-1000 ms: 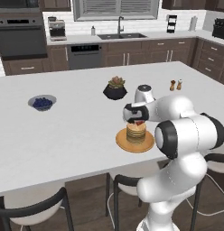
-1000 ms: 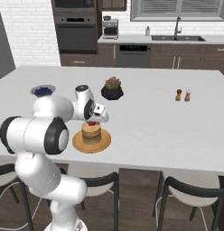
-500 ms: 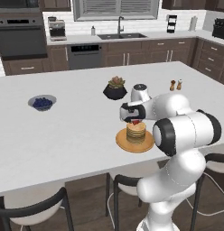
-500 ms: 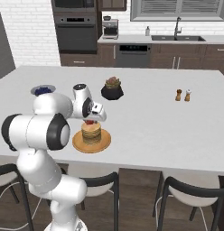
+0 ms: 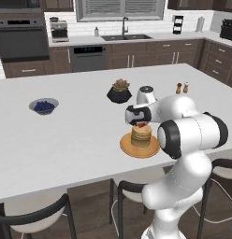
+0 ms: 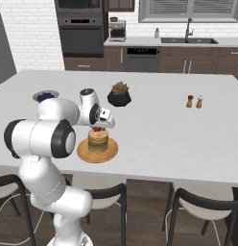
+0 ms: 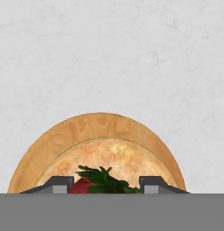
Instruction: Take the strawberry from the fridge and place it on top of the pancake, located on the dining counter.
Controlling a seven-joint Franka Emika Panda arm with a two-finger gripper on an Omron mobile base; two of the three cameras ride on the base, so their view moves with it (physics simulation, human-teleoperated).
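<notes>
Hand view looked down on the pancake [image 7: 114,158] and its plate [image 7: 59,140], with the strawberry [image 7: 93,182] between the partly closed claw [image 7: 105,184] tips, apparently gripped. From the left, the claw [image 5: 139,122] hung just above the stack [image 5: 141,135] on the white counter [image 5: 80,135].

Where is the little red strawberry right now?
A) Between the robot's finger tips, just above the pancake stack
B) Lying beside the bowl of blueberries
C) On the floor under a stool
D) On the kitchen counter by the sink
A: in the hand view the strawberry sits between the two finger tips of the gripper, directly over the pancake on its plate.
</notes>
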